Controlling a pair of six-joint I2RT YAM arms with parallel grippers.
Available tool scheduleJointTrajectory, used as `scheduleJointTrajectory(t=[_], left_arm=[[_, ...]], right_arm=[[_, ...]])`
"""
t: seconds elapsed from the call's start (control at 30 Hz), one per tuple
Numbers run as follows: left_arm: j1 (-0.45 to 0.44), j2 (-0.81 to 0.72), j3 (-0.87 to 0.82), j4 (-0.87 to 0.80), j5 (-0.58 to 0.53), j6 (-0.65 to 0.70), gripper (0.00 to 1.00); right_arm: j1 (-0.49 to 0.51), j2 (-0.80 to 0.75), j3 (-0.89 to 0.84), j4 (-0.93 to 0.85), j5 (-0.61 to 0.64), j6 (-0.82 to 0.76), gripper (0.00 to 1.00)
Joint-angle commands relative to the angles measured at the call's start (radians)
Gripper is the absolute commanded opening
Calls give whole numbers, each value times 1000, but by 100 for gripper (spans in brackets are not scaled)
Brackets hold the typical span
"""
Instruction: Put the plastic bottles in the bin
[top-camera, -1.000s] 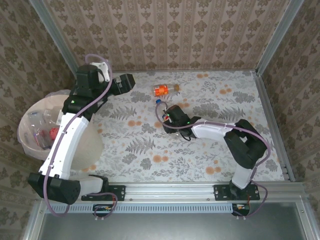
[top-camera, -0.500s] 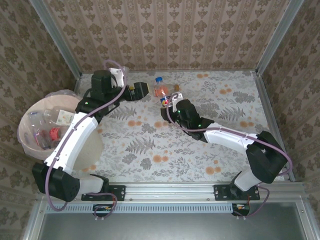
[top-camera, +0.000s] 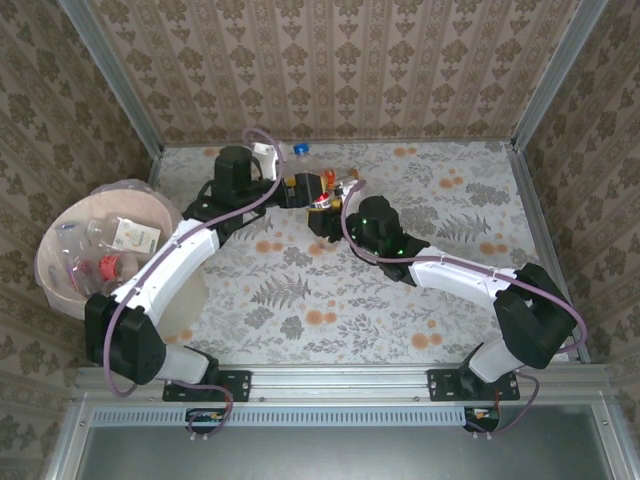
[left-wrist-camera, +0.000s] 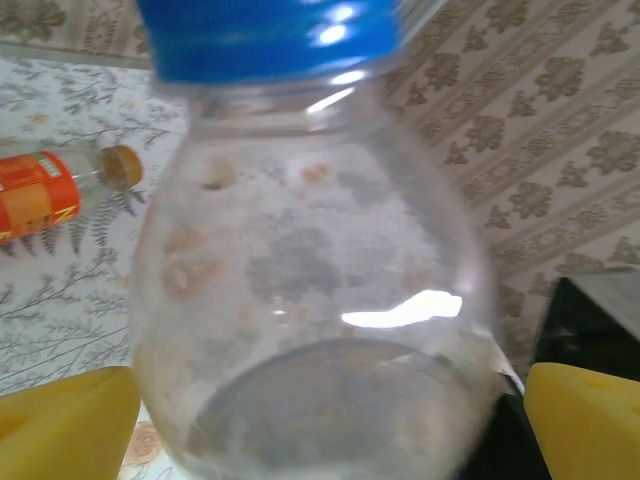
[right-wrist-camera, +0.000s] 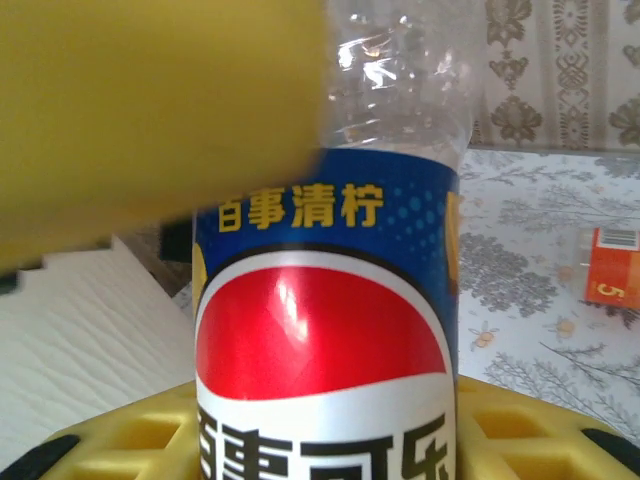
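Above the floral tabletop (top-camera: 450, 290), the right tool (top-camera: 322, 204) grips a blue-capped bottle (right-wrist-camera: 325, 330), presenting it inside the wide-open left tool (left-wrist-camera: 320, 425), probably because that arm sits nearer the bin (top-camera: 185, 290).

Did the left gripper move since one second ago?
Yes. The left gripper has moved to the right, away from the bin, along the far wall.

Clear glossy plastic bottle (left-wrist-camera: 310, 300), smooth shiny blue cap (left-wrist-camera: 265, 28); glossy printed label (right-wrist-camera: 325, 340)
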Motion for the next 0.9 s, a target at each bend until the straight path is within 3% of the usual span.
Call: scheduleJointTrajectory(t=[0.0,0.2,0.37,0.5,0.7,0.87], left_arm=[[-2,0,16,46,-79,-48,100],[-5,44,22,117,-22,-79,98],[-8,45,27,105,-8,-63,81],[-8,33,26,90,-29,-50,66],[-6,29,40,61,-100,-37,63],[1,10,63,-12,-209,1,60]], right_arm=[[2,-13,15,66,-76,29,46],[1,5,31,78,-95,50,47],[2,10,54,39,-82,40,49],[-2,9,72,-19,-85,17,62],[-43,-27,66,-62,-178,4,84],[-52,-104,58,-124,-104,-76,97]])
